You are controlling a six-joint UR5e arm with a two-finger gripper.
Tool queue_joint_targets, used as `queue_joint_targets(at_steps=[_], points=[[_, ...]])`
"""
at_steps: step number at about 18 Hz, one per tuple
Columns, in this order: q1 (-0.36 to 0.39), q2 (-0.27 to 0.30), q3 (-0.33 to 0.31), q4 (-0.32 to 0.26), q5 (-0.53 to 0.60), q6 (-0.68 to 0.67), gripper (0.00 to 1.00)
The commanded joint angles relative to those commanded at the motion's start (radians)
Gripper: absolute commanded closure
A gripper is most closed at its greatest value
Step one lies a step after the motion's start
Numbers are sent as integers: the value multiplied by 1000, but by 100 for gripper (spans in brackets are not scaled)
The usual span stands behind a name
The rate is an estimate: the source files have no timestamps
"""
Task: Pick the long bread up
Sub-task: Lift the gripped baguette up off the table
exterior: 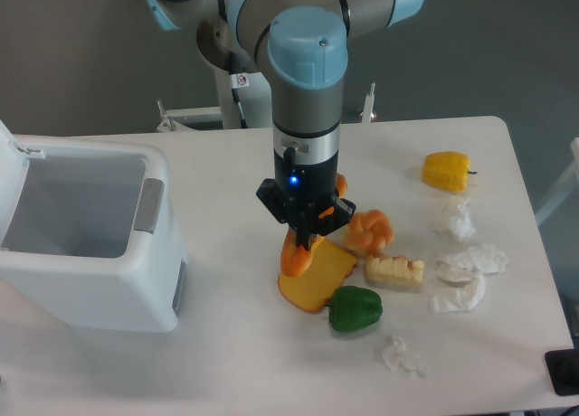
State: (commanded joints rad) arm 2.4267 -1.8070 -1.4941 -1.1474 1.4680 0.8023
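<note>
We note fingers (305,244) clamped on long bread (295,258), lower end over toast slice (321,276); knotted bun (369,231) and green pepper (355,308) close by.

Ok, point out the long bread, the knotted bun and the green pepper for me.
long bread (293,260): fixed camera, on its lower rounded end below the gripper.
knotted bun (369,231): fixed camera, on its top centre.
green pepper (355,308): fixed camera, on the middle of its body.

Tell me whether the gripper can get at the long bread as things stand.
Probably yes: the gripper is already down on the long bread, apparently closed around its middle, and nothing sits between them. The toast slice lies just beside it.
</note>
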Motion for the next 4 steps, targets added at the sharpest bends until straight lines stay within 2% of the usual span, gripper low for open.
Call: queue_joint_targets(at_steps=[4], points=[[3,0,2,2,0,0,99]])
